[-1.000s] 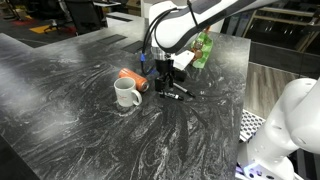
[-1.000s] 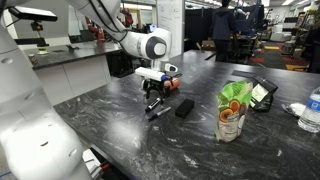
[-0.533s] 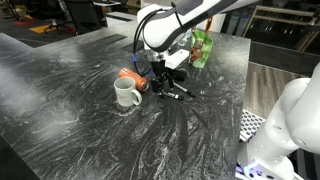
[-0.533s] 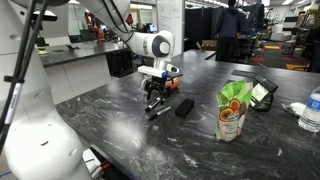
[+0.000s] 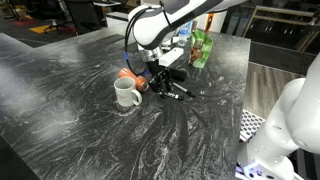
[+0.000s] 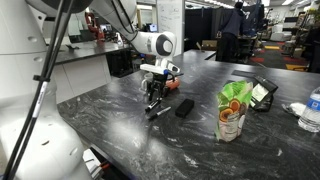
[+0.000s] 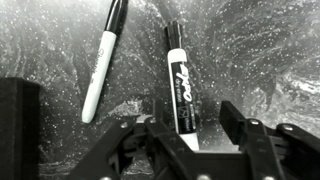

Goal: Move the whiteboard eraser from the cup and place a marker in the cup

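Step in hand, as I read it: pick a marker. Gripper (image 7: 180,138) hung low over the bench (image 5: 60,130), jaws wide & empty, one either side of the Expo marker (image 7: 180,85), w/ a thin marker (image 7: 100,65) just beside it. Best to drop straight down and close mid-barrel w/o nudging the thin one. Whiteboard eraser (image 6: 185,107) lay on the bench, out of the cup (image 5: 127,94). Only the wrist view showed jaw-to-marker alignment. Only an exterior view showed the cup.
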Robot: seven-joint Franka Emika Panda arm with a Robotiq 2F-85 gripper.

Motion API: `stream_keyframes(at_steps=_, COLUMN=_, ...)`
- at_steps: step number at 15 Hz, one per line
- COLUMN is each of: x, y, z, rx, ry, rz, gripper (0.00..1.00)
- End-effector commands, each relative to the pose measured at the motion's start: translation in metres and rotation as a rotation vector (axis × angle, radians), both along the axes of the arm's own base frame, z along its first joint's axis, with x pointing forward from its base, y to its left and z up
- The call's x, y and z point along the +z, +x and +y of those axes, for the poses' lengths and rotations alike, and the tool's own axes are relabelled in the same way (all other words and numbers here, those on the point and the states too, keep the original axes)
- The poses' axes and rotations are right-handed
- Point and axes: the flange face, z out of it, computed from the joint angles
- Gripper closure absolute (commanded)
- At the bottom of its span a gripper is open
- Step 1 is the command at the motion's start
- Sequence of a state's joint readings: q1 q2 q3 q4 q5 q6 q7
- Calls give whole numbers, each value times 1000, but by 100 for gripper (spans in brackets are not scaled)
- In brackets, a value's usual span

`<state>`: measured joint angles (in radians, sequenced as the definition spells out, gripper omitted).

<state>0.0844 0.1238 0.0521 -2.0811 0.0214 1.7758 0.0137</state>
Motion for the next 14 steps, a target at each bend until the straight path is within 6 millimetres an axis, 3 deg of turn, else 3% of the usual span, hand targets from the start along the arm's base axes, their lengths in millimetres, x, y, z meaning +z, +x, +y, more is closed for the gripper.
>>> stream_keyframes(at_steps=1, x=-2, y=11, z=1, rx=11, ry=-22, rz=35, gripper=70)
stream_keyframes(at_steps=5, x=-4, y=15, z=2, rx=12, ry=-26, rz=43, gripper=98)
stream_keyframes(at_steps=9, x=-2, y=18, z=2, rx=13, ry=-15, rz=37, gripper=96)
stream_keyframes(at_steps=14, x=20, y=13, z=12, rx=17, ry=4, rz=-22, gripper=96)
